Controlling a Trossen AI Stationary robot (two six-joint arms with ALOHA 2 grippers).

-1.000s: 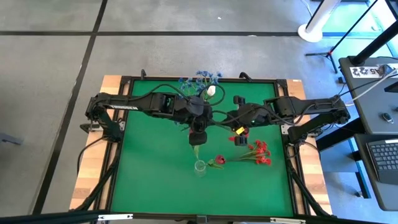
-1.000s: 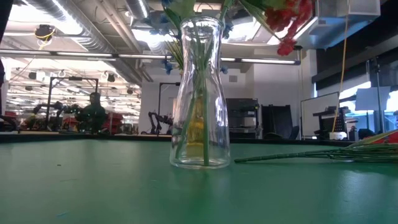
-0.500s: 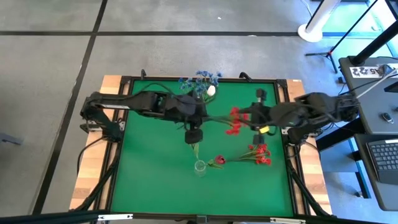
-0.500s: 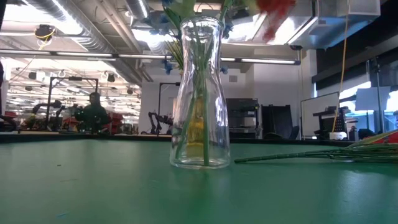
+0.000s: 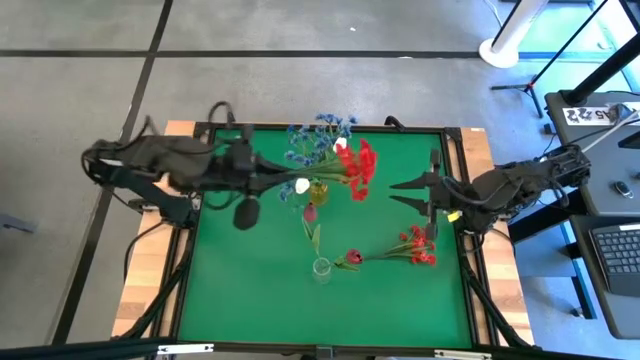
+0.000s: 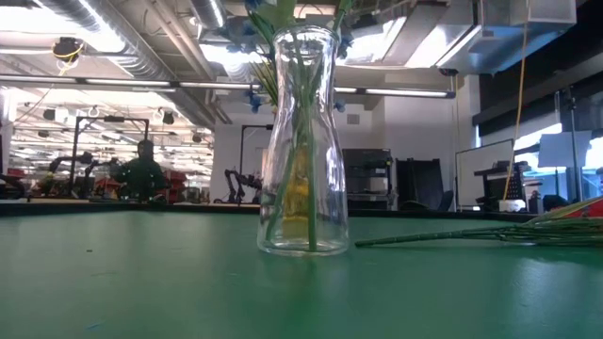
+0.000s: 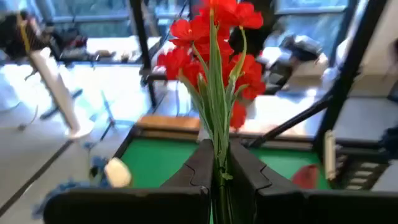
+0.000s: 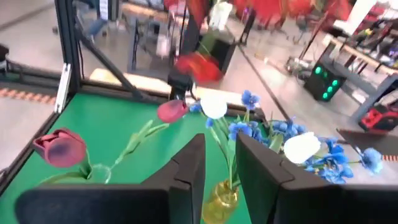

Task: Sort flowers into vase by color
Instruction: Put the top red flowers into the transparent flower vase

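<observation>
While right claw (image 5: 412,193) waits apart, left claw (image 7: 216,163) pinches red spray (image 7: 212,43) stems.

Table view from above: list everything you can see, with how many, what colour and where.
Table: one, green, under everything.
Clear vase: one, glass, near the table's middle.
Pink buds: two, stems in the clear vase.
Yellow vase: one, toward the far edge.
Blue flowers: one bunch, in the yellow vase.
White buds: two, among the blue flowers.
Red sprays: two, one lying right of the clear vase, one held.
Left gripper: shut on the held spray's stems.
Right gripper: open, at the right side.
</observation>
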